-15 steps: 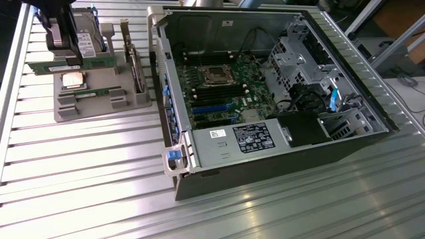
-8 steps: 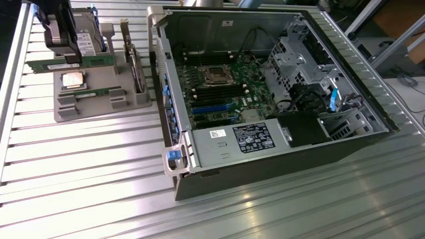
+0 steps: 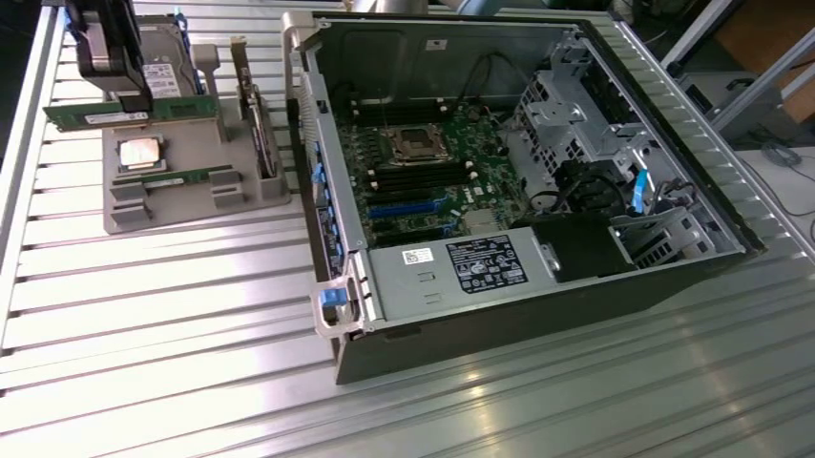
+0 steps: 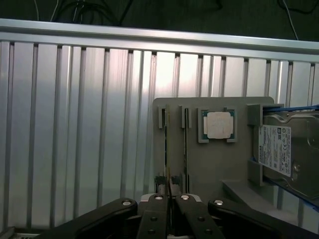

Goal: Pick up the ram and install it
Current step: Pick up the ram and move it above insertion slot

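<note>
The ram (image 3: 128,114), a long green stick with a white sticker, hangs level high above the grey parts tray (image 3: 191,205), reaching past the tray's edge on the exterior view's left. My black gripper (image 3: 125,93) is shut on its top edge. In the wrist view the ram (image 4: 167,149) shows edge-on between the closed fingertips of the gripper (image 4: 171,199). A second, similar stick (image 3: 178,178) (image 4: 185,144) still stands in its tray slot. The open computer case (image 3: 334,315) lies to the exterior view's right, with the motherboard's dark memory slots (image 3: 407,176) exposed.
On the tray (image 4: 209,164) sit a square silvery processor (image 3: 140,153) (image 4: 218,124) and a grey hard drive (image 3: 163,72) (image 4: 284,154) with a white label. The ribbed metal table (image 3: 153,324) stretches bare in front of the tray. A power supply (image 3: 459,267) fills the case's near end.
</note>
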Robot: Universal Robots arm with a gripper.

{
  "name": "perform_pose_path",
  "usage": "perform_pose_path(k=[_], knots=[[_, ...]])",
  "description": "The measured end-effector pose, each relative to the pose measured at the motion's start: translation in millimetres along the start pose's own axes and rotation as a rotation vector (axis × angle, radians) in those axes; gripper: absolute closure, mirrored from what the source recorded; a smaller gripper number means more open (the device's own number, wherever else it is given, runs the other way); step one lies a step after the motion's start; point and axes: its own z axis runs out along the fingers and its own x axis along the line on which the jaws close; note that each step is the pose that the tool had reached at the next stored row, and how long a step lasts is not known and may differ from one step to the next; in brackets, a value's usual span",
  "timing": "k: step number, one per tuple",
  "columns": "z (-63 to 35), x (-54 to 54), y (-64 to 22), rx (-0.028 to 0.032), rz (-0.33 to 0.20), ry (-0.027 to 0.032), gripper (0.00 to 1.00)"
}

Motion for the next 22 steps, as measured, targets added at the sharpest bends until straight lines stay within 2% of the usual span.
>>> perform_pose_path(k=[22], knots=[[-18.5,0.7,0.9,0.0004,0.000,-0.0063,0.88]])
